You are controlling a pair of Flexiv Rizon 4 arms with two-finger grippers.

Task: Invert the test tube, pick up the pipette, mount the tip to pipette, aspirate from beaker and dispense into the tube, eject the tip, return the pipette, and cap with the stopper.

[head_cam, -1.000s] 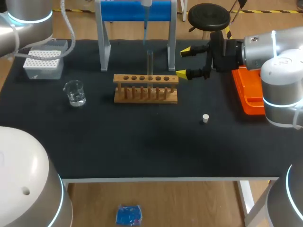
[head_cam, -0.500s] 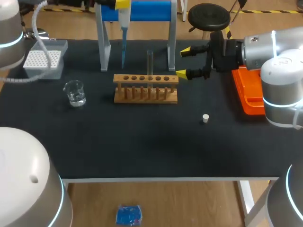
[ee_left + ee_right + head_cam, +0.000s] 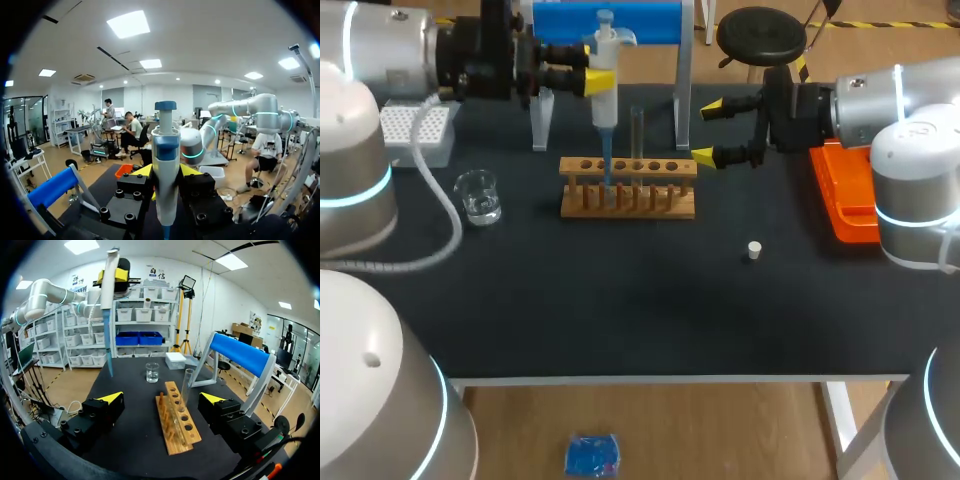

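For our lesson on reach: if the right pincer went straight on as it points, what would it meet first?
Probably the upright clear glass test tube standing in the long wooden rack, though depth is unclear.

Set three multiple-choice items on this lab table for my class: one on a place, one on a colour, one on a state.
1. Where is the stopper?
A) on the rack
B) on the table, apart from the rack
C) on the tray

2. What colour is the tray?
A) orange
B) green
C) white

3. What state is the left gripper in?
A) open and empty
B) shut on the pipette
C) shut on the stopper

Answers:
1 B, it lies alone on the dark tabletop.
2 A, it is bright orange.
3 B, both yellow tips clamp the pipette's body.
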